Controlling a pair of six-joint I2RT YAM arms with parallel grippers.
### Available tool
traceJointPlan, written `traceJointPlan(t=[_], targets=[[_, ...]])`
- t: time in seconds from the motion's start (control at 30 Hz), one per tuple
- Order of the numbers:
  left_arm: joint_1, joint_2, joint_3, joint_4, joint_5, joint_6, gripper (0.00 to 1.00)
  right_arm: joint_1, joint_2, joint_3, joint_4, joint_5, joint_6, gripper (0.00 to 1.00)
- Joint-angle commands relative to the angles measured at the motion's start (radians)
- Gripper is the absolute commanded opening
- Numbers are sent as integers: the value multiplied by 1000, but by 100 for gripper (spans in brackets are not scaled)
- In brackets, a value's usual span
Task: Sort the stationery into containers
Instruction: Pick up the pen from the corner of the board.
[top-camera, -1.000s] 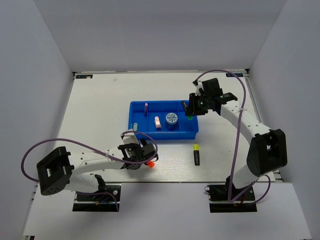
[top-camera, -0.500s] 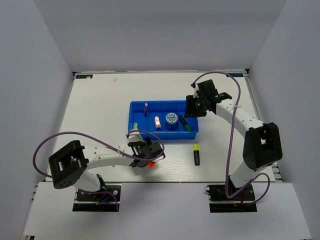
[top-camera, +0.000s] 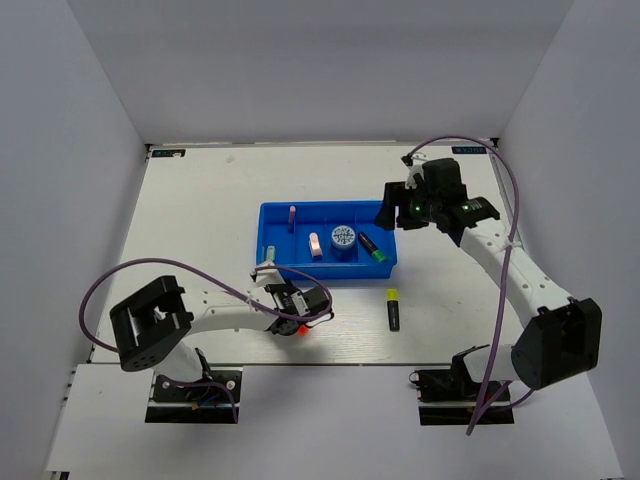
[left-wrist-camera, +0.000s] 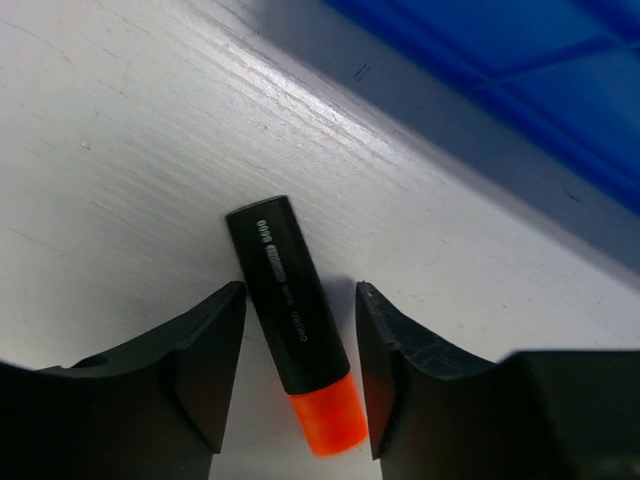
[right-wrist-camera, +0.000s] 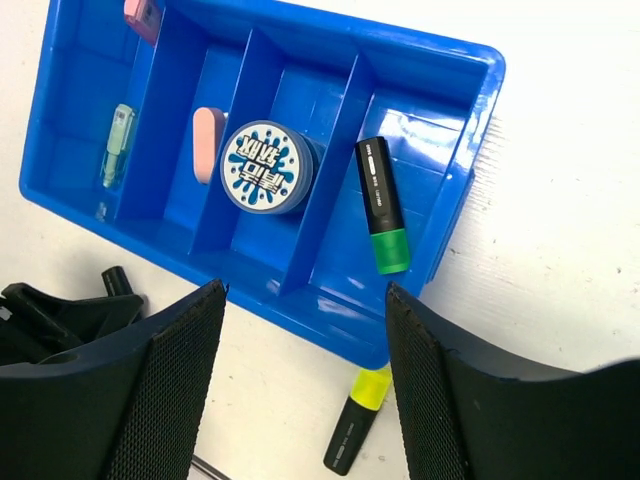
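Observation:
A black marker with an orange cap (left-wrist-camera: 295, 330) (top-camera: 300, 329) lies on the table in front of the blue tray (top-camera: 340, 268). My left gripper (left-wrist-camera: 298, 320) (top-camera: 305, 315) is down over it. Its jaws straddle the marker with a thin gap on each side. My right gripper (right-wrist-camera: 303, 300) (top-camera: 393, 213) hangs open and empty above the tray's right end (right-wrist-camera: 480, 130). In the tray lie a green-capped marker (right-wrist-camera: 382, 205) (top-camera: 372, 248), a blue-and-white disc (right-wrist-camera: 264, 167), two pink erasers (right-wrist-camera: 208, 144) (right-wrist-camera: 143, 15) and a pale green piece (right-wrist-camera: 117, 144).
A yellow-capped black marker (top-camera: 393, 310) (right-wrist-camera: 358, 420) lies on the table just in front of the tray's right corner. White walls enclose the table on the left, right and back. The left arm's purple cable (top-camera: 130, 275) loops over the near left.
The green-capped marker left my right gripper and now lies in the tray's right compartment; that gripper opened and drew back. My left gripper slid right over the orange-capped marker and its jaws narrowed.

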Motion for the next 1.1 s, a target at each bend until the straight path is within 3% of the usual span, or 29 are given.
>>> traceJointPlan(t=[0.0, 0.03, 0.23, 0.4, 0.63, 0.77, 0.87, 0.9, 0.93, 0.97, 1.0, 1.03, 1.07], targets=[[0, 42, -14, 31, 64, -81, 57, -21, -31, -19, 34, -20, 8, 68], [-3, 45, -13, 34, 69, -81, 52, -25, -39, -18, 34, -20, 10, 68], [-3, 85, 33, -39, 148, -75, 52, -59, -71, -38, 14, -56, 24, 73], [-3, 131, 62, -115, 214, -35, 59, -91, -122, -94, 42, -93, 53, 73], [-12, 180, 85, -153, 265, 20, 58, -127, -159, -125, 51, -136, 68, 73], [-23, 205, 82, -151, 290, 32, 43, -156, -177, -136, 54, -156, 73, 73], [-36, 211, 85, -153, 290, 36, 24, -168, -191, -150, 56, -162, 71, 72], [-40, 213, 93, -160, 287, 42, 15, -173, -195, -162, 57, -165, 62, 70], [-52, 199, 97, -177, 281, 49, 12, -177, -203, -168, 62, -174, 56, 56], [-69, 194, 129, -199, 249, 71, 6, -182, -223, -188, 73, -173, 36, 30], [-90, 188, 149, -199, 236, 71, 6, -185, -228, -188, 68, -172, 28, 30], [-102, 177, 166, -260, 221, 104, 3, -190, -234, -214, 68, -173, 21, 10], [-115, 165, 217, -278, 187, 123, 1, -196, -237, -216, 33, -184, -14, 4]])
